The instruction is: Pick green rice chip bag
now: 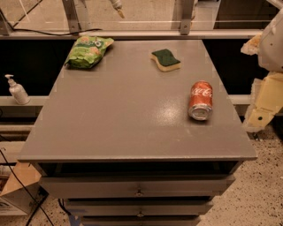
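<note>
Green rice chip bag (89,51) lies back-left, well apart from right-edge pincer (264,103), opening unclear.

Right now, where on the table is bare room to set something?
The front half, left of the soda can, is bare; so is the gap between the green rice chip bag and the sponge. Tightest: the right side, where the gripper hangs just beyond the table.

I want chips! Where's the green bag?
In the camera view, the green rice chip bag lies on the far-left corner of the table, left of the sponge; the end effector hangs beyond it.
</note>
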Controlling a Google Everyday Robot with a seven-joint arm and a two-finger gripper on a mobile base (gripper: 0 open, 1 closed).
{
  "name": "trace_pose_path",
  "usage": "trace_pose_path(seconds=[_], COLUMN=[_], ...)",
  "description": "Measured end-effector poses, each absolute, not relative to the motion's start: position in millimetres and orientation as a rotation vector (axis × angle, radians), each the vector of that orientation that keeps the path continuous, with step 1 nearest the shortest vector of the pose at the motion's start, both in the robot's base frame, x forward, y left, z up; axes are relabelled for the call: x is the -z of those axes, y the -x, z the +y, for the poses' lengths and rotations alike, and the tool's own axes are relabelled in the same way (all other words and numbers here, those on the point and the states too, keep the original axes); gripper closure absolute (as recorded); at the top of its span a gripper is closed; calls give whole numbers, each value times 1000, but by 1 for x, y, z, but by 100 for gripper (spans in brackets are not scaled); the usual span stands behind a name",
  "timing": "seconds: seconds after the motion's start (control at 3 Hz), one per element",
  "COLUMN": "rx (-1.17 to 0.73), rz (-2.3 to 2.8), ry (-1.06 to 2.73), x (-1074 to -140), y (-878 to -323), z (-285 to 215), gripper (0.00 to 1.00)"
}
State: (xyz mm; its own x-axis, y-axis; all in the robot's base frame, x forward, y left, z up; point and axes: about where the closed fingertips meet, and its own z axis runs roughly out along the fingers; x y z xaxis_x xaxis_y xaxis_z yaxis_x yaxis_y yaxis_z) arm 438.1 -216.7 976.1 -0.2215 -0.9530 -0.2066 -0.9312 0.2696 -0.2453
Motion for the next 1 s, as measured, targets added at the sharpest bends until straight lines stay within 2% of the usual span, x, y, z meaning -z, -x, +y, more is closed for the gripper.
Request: trace_pose_path(seconds=[0.67,1.0], rx=[86,-9], rz=[2205,2062], ry=[1727,1780], x=[-979,-988], y=[-439,-445], z=[-211,-176], gripper=[0,0])
